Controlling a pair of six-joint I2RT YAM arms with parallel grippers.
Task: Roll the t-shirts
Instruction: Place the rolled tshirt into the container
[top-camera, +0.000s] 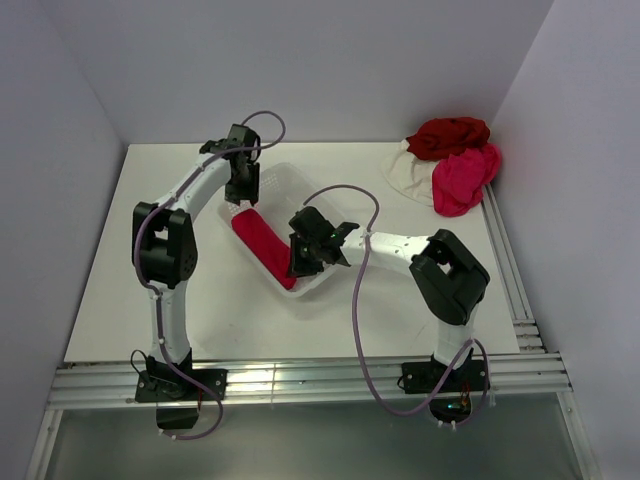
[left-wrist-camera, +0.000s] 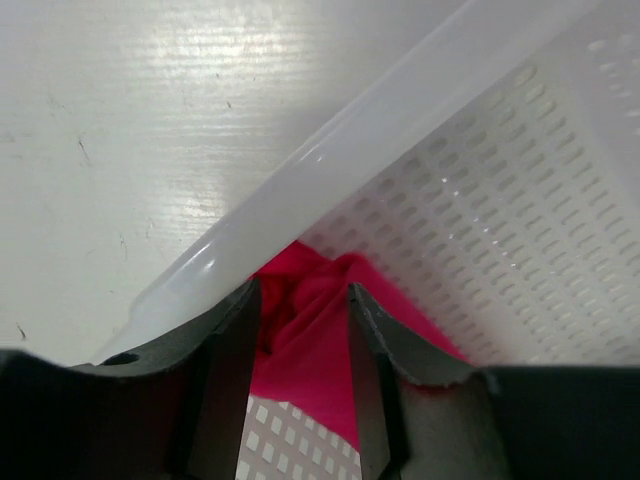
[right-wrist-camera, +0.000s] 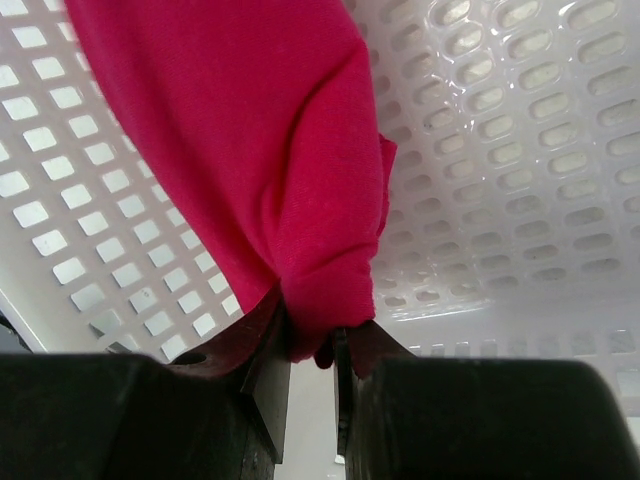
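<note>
Top external view shows you a rolled crimson t-shirt (top-camera: 262, 248) lying in the white mesh basket (top-camera: 295, 190) on the tabletop (top-camera: 230, 320), with the left hand (top-camera: 243, 196) at its far end and the right hand (top-camera: 300, 262) at its near end. A dark red t-shirt (top-camera: 448, 137), a pink t-shirt (top-camera: 465, 178) and a cream t-shirt (top-camera: 405, 172) lie heaped at the far right.

Left wrist view: your left hand (left-wrist-camera: 303, 300) straddles the crimson t-shirt (left-wrist-camera: 310, 350) just inside the mesh basket (left-wrist-camera: 400, 120) rim. Its fingers stand partly apart with cloth between them, and you cannot tell whether they pinch it.

Right wrist view: your right hand (right-wrist-camera: 310, 345) is narrow, clamped on an end of the crimson t-shirt (right-wrist-camera: 240, 150).
</note>
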